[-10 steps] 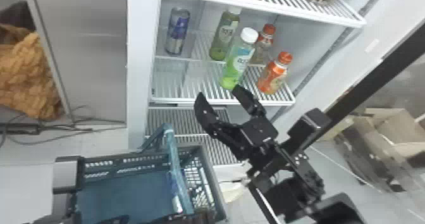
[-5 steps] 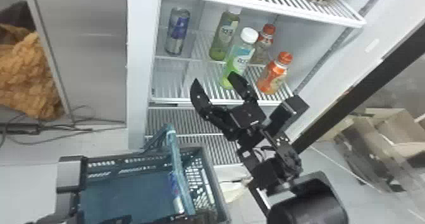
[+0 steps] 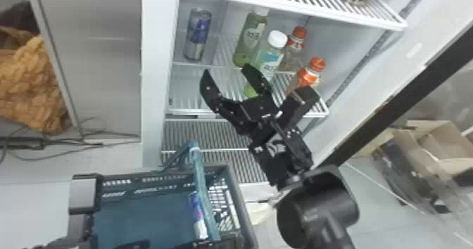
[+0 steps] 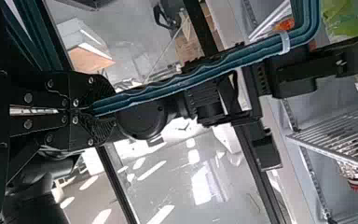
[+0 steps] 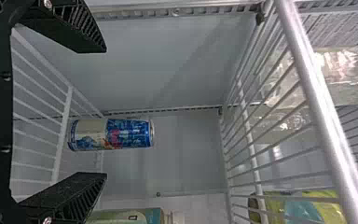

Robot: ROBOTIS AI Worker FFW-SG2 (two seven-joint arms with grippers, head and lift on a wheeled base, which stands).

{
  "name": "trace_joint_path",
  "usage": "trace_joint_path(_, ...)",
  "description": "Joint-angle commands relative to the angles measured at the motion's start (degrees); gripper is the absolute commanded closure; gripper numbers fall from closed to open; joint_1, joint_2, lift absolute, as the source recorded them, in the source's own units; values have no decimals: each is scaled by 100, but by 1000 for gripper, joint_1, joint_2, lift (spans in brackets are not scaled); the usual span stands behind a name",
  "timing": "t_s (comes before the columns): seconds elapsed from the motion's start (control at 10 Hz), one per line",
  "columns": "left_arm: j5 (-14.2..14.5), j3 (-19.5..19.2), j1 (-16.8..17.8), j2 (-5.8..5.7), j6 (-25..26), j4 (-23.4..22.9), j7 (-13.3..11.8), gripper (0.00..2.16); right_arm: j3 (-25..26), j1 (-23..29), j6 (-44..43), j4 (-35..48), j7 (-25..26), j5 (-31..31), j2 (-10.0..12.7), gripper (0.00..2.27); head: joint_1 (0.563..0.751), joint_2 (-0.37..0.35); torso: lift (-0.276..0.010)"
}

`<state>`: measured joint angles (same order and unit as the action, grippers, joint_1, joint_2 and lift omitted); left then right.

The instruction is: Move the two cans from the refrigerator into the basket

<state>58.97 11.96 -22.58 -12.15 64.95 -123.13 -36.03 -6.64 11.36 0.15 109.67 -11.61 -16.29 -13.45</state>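
In the head view, my right gripper (image 3: pixel 227 72) is open at the refrigerator shelf, below and right of the upright can (image 3: pixel 197 34). The right wrist view has that blue and silver can (image 5: pixel 111 134) beyond the spread fingers of my right gripper (image 5: pixel 103 111), with nothing between them. Another can (image 3: pixel 198 216) lies inside the dark teal basket (image 3: pixel 234 199), beside its handle (image 3: pixel 200 174). My left gripper (image 3: pixel 207 245) is at the handle near the bottom edge; in the left wrist view, my left gripper (image 4: pixel 93 110) is shut on the handle (image 4: pixel 182 84).
Right of the shelf can stand a green bottle (image 3: pixel 250 37), a white-capped bottle (image 3: pixel 269 56) and two orange-capped bottles (image 3: pixel 309 76), close behind my right fingers. An upper rack (image 3: pixel 299 9) overhangs them. The refrigerator's left wall edge (image 3: pixel 156 72) borders the opening.
My right gripper has moved up and left in the head view, over the shelf's front and nearer the upright can, staying open. My left gripper and the basket look nearly unmoved.
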Motion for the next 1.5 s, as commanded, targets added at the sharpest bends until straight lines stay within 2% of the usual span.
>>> trace_joint_path(0.0,10,27,22,-7,1,16,0,1219,-182,-307,-1,-357,54,6,0,51,695,-350,-276)
trace_joint_path(1.4,79,210,205,-51,-55,170,0,1219,-1142,-2262,112,-2270,1029,-119,-26,71,695,-290,-276)
